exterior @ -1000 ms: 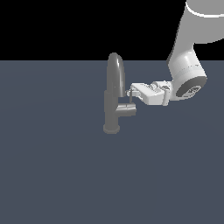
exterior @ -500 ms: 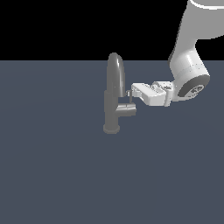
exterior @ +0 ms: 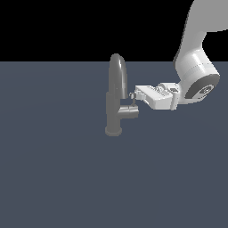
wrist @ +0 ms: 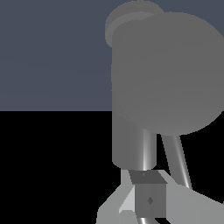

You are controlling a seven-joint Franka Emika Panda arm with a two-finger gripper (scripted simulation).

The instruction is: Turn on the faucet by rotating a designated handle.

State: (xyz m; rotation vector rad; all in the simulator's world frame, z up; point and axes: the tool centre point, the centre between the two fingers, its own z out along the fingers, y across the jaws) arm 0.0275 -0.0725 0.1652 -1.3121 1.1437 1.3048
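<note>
The grey faucet (exterior: 116, 95) stands on a round base, with an arched spout and a short side stub (exterior: 129, 113) pointing to the exterior view's right. The handle (exterior: 133, 102) is a thin rod rising from the stub's end. My gripper (exterior: 134, 95) reaches in horizontally from the exterior view's right. Its fingertips are close together at the handle's upper end, and it looks shut and empty. In the wrist view, the stub's round end (wrist: 166, 74) fills the upper right. The thin handle (wrist: 178, 159) runs beside my fingers (wrist: 148, 199), with the spout (wrist: 131, 144) behind.
The faucet stands on a flat dark blue-grey surface (exterior: 58, 178). My white arm (exterior: 196, 80) comes down from the upper right of the exterior view. Nothing else shows.
My wrist and arm have shifted slightly to the exterior view's right. The fingertips stay at the handle. The faucet and handle look unchanged.
</note>
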